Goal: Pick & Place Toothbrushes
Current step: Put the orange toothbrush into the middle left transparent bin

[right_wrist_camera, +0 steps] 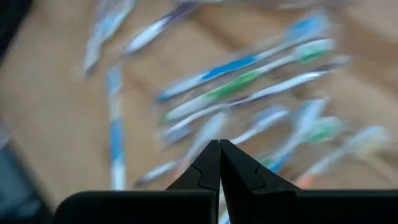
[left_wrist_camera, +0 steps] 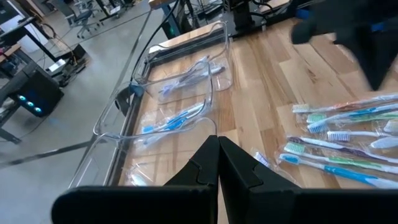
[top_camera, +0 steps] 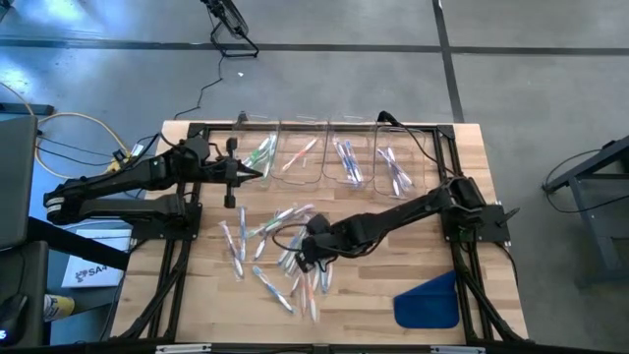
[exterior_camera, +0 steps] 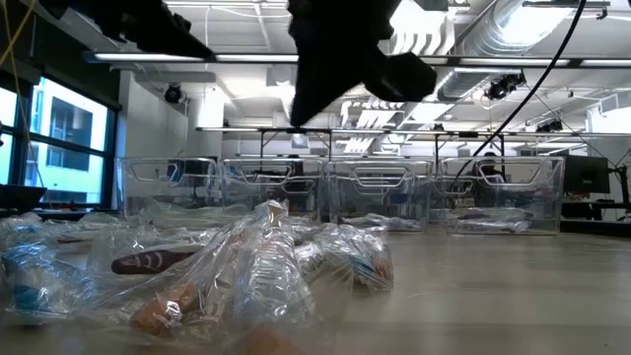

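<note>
While the toothbrushes (top_camera: 275,251) mostly lie scattered in their wrappers across the middle of the wooden tabletop (top_camera: 489,255), a few already sit in the four clear bins (top_camera: 324,152) along the far edge — sorted by colour, looks like. Right gripper (top_camera: 307,258) hangs over the pile with its jaws pressed together, nothing in them. Left gripper (top_camera: 257,175) hovers by the leftmost bin — jaws together too, holding nothing. A blue flat piece (top_camera: 428,302) lies near the front right corner.
</note>
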Robot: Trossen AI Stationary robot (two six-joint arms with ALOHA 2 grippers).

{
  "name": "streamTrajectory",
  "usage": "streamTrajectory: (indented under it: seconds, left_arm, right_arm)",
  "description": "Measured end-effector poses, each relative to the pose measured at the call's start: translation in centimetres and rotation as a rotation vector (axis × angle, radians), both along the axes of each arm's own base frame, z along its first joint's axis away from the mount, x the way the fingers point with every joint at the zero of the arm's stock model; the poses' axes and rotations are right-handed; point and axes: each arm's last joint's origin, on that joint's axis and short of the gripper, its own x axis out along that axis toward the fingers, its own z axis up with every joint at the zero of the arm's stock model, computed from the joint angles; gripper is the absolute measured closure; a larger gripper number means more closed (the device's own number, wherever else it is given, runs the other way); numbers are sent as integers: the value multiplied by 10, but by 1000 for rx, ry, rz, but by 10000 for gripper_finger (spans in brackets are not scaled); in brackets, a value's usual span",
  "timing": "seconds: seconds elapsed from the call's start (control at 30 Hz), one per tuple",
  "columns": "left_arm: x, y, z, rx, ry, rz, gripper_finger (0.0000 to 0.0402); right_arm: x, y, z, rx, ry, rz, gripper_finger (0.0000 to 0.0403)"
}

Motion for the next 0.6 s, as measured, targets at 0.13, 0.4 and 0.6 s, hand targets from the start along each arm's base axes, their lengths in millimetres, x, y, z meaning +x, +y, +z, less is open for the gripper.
streamTrajectory:
  seconds: [0.13,0.4,0.6]
  left_arm:
    - [0,0,-2,-1,17,-1,401]
    - [-1,0,-4,-6,44,-2,401]
    - [-2,0,-5,-8,51,-1,401]
  right_arm:
    - [-3,-5,-2,1,27,-93,399]
    - [-19,-3,-8,-6,148,-245,341]
    - [-24,-4,-19,32,154,-367,304]
